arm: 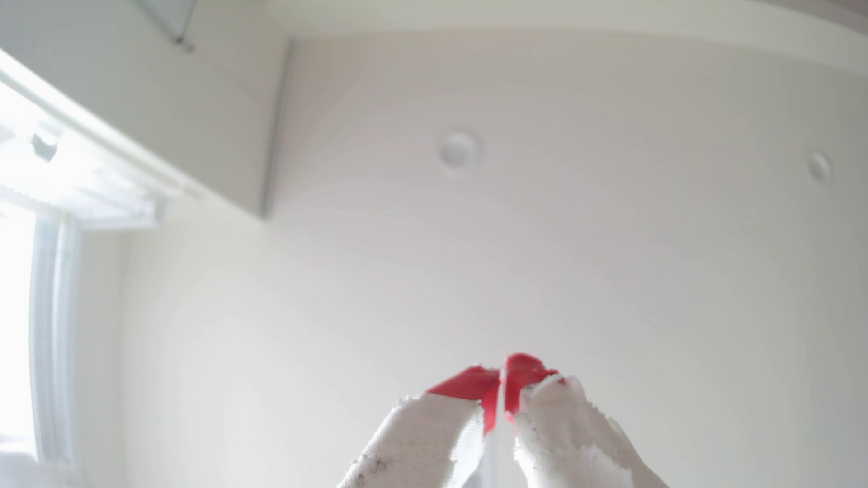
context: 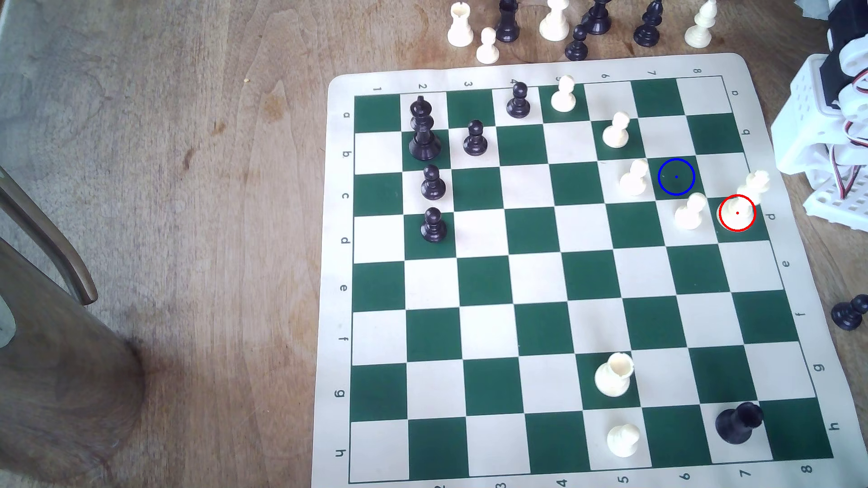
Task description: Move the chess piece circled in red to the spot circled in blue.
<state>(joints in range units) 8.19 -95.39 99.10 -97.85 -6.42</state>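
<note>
The chess piece (context: 743, 205) is a tall cream-white piece with a knobbly crown. It stands on the green square ringed in red, near the board's edge at the exterior view's right. The spot (context: 676, 177) is a dark green square with a blue ring and dot, one square diagonally away toward the far left. In the wrist view my gripper (arm: 501, 375) points up at a pale ceiling. Its white fingers (arm: 559, 422) with red-taped tips are pressed together and hold nothing. The white arm body (context: 826, 131) sits folded off the board's right edge.
White pawns (context: 690, 211) (context: 634, 177) stand right beside the spot and the ringed piece. Black pieces (context: 422, 129) cluster on the board's left. A white rook (context: 614, 374) and a black rook (context: 738, 422) stand near the front. Captured pieces (context: 577, 28) line the far table edge.
</note>
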